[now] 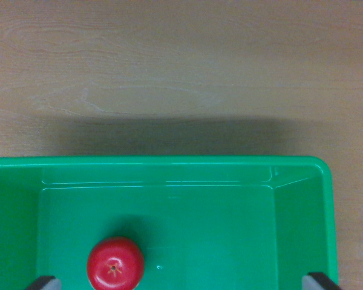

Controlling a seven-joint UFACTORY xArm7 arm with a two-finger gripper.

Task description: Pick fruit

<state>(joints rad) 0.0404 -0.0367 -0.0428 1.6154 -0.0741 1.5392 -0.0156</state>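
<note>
Only the wrist view here, looking straight down. A bright green plastic bin fills the lower half of the shot, its far rim running across the middle and its right wall visible on the wrist view's right. The left side of the bin runs out of frame.

Inside it sits the fruit, a shiny red round thing, looks like an apple or a tomato, stem end facing up. It rests on the bin floor toward the near left, well apart from the right wall, and its bottom edge is cut off by the frame.

The jaws are spread wide: one dark tip pokes in at the bottom left, just beside the fruit, the other at the bottom right by the bin's right wall. Nothing is pinched between them.

Beyond the bin is a pale wood-grain surface, with the bin's shadow lying across it just past the far rim.
</note>
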